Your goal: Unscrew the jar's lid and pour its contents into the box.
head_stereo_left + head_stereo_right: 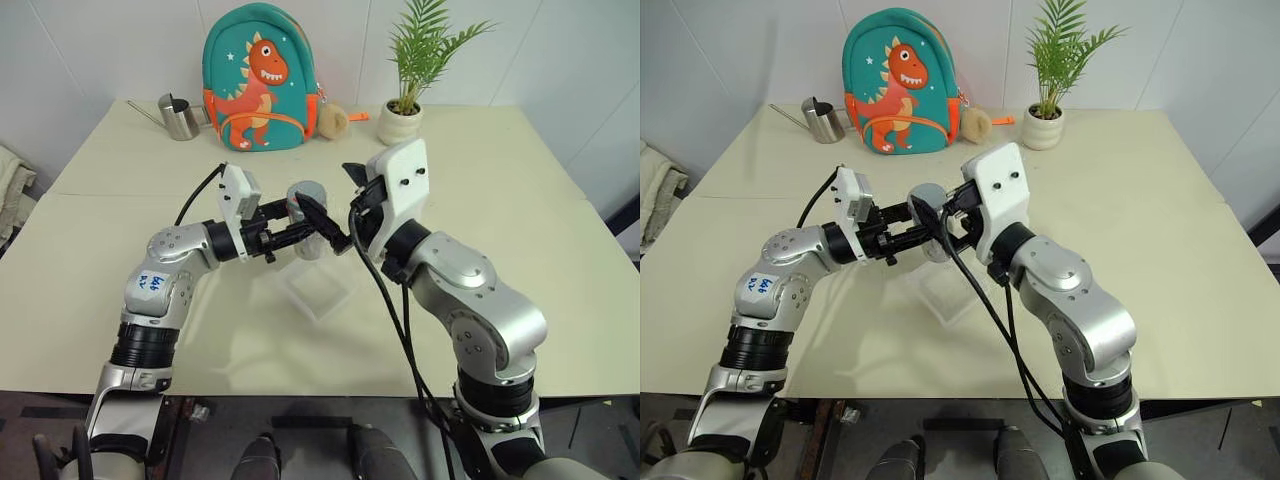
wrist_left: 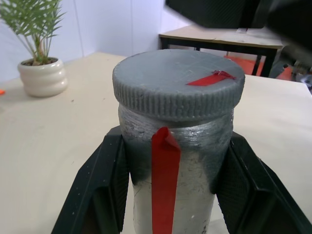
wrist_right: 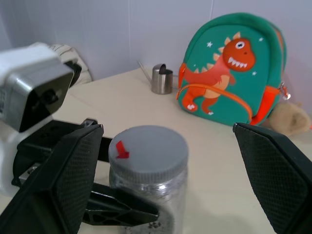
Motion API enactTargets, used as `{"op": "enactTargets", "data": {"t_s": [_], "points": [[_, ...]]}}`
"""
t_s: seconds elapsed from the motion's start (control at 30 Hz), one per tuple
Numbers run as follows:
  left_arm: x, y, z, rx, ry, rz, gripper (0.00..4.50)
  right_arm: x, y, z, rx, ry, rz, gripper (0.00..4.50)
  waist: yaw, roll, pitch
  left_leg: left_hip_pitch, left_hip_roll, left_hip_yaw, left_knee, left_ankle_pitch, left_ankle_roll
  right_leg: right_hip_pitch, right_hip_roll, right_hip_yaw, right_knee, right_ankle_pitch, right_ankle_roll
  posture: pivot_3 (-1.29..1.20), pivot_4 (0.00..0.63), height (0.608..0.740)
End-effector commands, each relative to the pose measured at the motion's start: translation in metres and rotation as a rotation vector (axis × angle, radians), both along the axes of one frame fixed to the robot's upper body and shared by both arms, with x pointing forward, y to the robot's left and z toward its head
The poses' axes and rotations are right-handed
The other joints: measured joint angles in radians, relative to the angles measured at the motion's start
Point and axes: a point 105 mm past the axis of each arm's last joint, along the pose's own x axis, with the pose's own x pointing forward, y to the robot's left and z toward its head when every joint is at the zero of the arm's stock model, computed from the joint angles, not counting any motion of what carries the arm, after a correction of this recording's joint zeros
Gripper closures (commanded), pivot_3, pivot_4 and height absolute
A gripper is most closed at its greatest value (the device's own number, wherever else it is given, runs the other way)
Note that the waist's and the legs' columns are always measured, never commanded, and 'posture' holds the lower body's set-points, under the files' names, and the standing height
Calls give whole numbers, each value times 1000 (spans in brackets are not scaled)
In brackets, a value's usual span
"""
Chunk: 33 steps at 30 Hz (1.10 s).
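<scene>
Unscrewing stage: your left gripper (image 2: 170,195) clenches the small clear cylindrical jar (image 2: 180,204) aloft above the shallow clear plastic box (image 1: 318,290) at six o'clock; your right gripper (image 3: 165,165), released wide, flanks the round grey screw lid (image 3: 148,151). Next, close on it and twist.

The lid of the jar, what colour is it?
Grey, with a small red mark on top; the lid shows best in the left wrist view.
</scene>
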Motion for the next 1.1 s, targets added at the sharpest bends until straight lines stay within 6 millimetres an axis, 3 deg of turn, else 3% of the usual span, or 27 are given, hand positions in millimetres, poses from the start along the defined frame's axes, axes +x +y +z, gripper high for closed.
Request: {"op": "enactTargets", "data": {"t_s": [0.03,0.47,1.1], "points": [[-8,-6,10,8,-62,-32,2491,-9,3,7,22,-46,13,0,0,0,0,0,0,0,0,0,0,0,0,0,0,0,0,0,150,740],[-11,-7,14,3,-78,-45,2491,1,2,0,11,-50,-22,0,-1,0,0,0,0,0,-1,0,0,0,0,0,0,0,0,0,150,740],[-10,-7,17,0,-88,-45,2491,-2,9,5,-21,-60,30,0,-1,0,0,0,0,0,-1,0,0,0,0,0,0,0,0,0,150,740]]}}
